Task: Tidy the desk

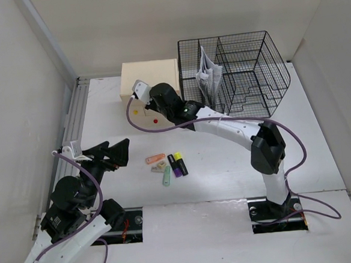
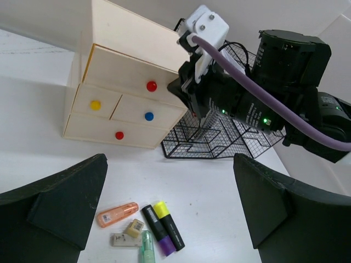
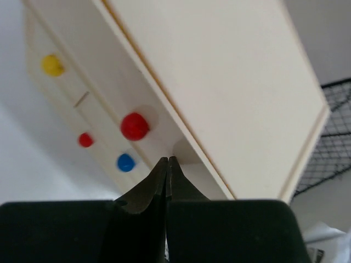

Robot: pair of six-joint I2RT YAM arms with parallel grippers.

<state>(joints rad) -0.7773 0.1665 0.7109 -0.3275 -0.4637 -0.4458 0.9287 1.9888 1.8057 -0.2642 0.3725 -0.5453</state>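
The white desk (image 1: 226, 170) bears a small heap in its middle: an orange tube (image 1: 156, 159), a yellow-capped highlighter (image 1: 180, 163), a purple-capped highlighter (image 1: 174, 166), a green tube (image 1: 166, 177) and two erasers (image 2: 127, 234). My left gripper (image 1: 116, 149) is open and empty, hovering left of the heap; in its wrist view the heap lies between its fingers (image 2: 60, 208). My right gripper (image 3: 167, 160) is shut on nothing, tips at the top edge of the cream drawer box's (image 1: 149, 78) upper drawer (image 2: 129, 74), beside its red knob (image 3: 134, 126). That drawer is shut.
A black wire mesh rack (image 1: 237, 73) with papers (image 1: 209, 75) stands right of the drawer box. A metal rail (image 1: 72, 123) runs along the left side. White walls close in the back and sides. The right arm (image 1: 235, 127) spans the desk's middle.
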